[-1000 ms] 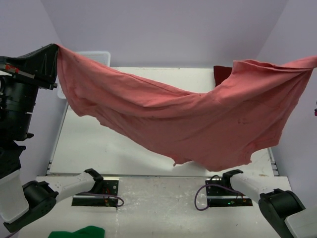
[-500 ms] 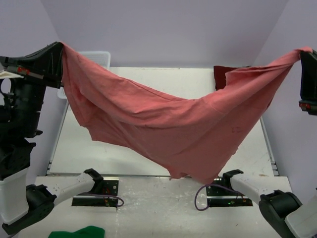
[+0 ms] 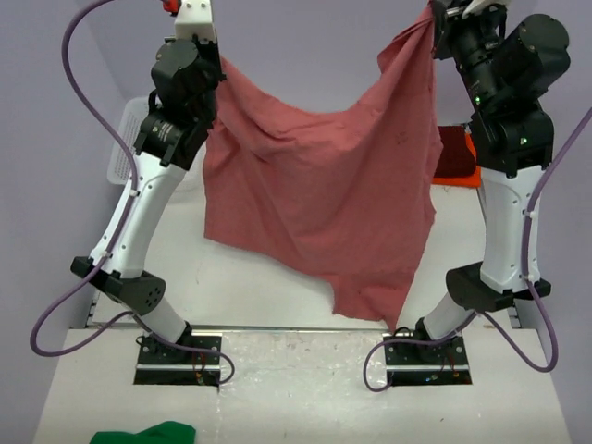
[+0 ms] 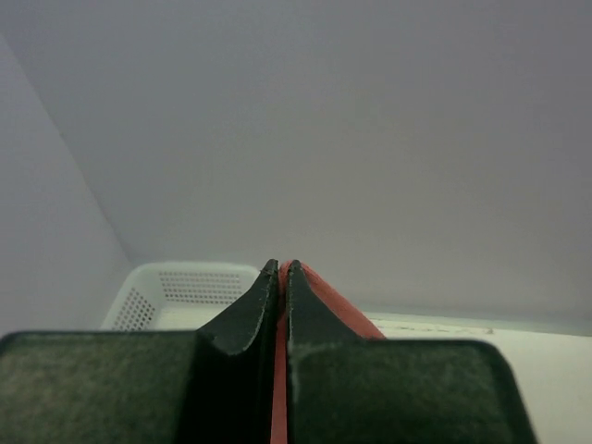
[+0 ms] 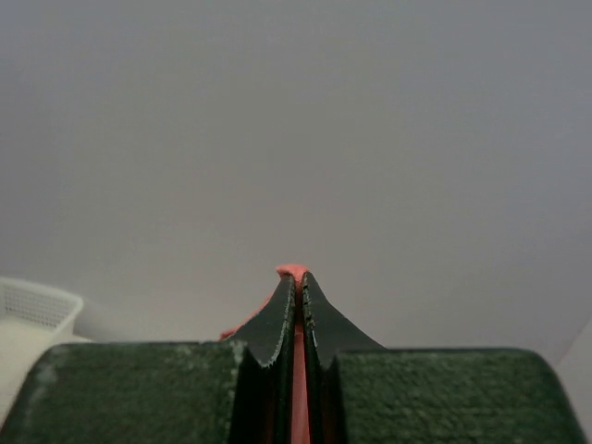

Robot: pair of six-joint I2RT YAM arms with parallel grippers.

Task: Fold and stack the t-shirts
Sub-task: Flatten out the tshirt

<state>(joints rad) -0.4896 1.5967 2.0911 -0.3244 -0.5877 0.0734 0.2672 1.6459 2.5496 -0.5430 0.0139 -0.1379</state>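
The faded rose t-shirt (image 3: 324, 185) hangs spread in the air above the table, gripped by two top corners and drooping to a point near the front edge. My left gripper (image 3: 217, 67) is raised high and shut on its left corner. In the left wrist view a strip of rose cloth (image 4: 326, 302) is pinched in the left gripper (image 4: 280, 269). My right gripper (image 3: 433, 20) is shut on the right corner, with cloth (image 5: 299, 388) showing between the tips of the right gripper (image 5: 298, 277). A dark maroon shirt (image 3: 451, 150) and an orange one (image 3: 472, 166) lie at the far right, behind the right arm.
A white mesh basket (image 3: 125, 148) stands at the far left behind the left arm, and shows as the basket (image 4: 185, 285) in the left wrist view. A green cloth (image 3: 148, 433) lies at the bottom edge, near the arm bases. Both arms stand tall over the table (image 3: 250, 287).
Both arms have swung down and inward from wide out at the sides. The rose shirt, before stretched in a low sag across the table, now hangs lower and narrower between them.
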